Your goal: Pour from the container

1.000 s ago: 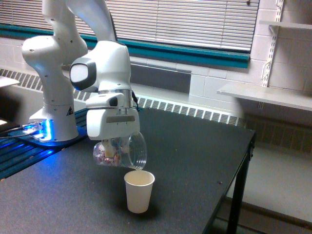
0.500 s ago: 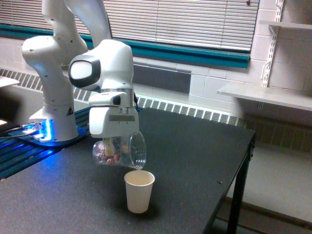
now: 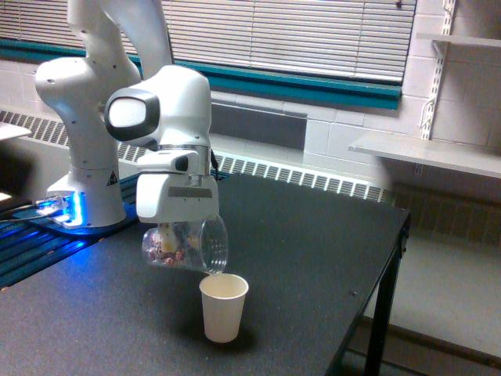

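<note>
The container (image 3: 188, 244) is a clear plastic cup lying almost on its side in the air, its wide rim turned toward the exterior view's right and slightly down. Small mixed-colour pieces lie inside near its base. My gripper (image 3: 174, 232) is shut on the container from above, fingers mostly hidden behind the white hand. A small white paper cup (image 3: 223, 307) stands upright on the black table (image 3: 313, 258), just below and right of the container's rim, with a small gap between them.
The arm's white base (image 3: 82, 157) stands at the table's back left beside blue-lit gear. The table's right edge (image 3: 395, 258) drops to the floor. A white wall shelf (image 3: 427, 153) hangs at the right.
The hand and the container have shifted a little to the exterior view's left, and the wrist has turned slightly. The paper cup has not moved.
</note>
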Robot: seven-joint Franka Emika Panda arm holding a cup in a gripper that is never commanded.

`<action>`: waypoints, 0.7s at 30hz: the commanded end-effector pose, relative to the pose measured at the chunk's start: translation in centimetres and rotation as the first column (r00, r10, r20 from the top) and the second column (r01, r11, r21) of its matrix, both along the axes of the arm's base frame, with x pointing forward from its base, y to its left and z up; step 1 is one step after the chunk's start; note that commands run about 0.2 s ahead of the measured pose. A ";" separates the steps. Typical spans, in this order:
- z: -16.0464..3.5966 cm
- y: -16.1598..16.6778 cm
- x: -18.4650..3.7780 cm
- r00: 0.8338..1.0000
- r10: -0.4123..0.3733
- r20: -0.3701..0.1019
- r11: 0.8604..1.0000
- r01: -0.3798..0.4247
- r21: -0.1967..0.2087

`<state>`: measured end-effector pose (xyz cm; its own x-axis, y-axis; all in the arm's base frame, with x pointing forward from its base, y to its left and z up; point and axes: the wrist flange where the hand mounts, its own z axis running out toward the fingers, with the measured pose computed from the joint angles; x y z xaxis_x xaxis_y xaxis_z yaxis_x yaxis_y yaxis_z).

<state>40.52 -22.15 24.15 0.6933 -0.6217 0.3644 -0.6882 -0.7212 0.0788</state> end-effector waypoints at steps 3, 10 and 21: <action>-0.1 0.7 0.9 1.000 -0.011 -0.015 1.000 0.011 -0.012; -0.3 1.5 1.6 0.999 0.008 -0.038 0.999 -0.009 -0.037; -0.7 1.7 1.5 0.998 0.017 -0.063 0.998 -0.020 -0.060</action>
<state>42.04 -20.50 23.64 0.7427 -0.5681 0.3545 -0.6464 -0.7465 0.1579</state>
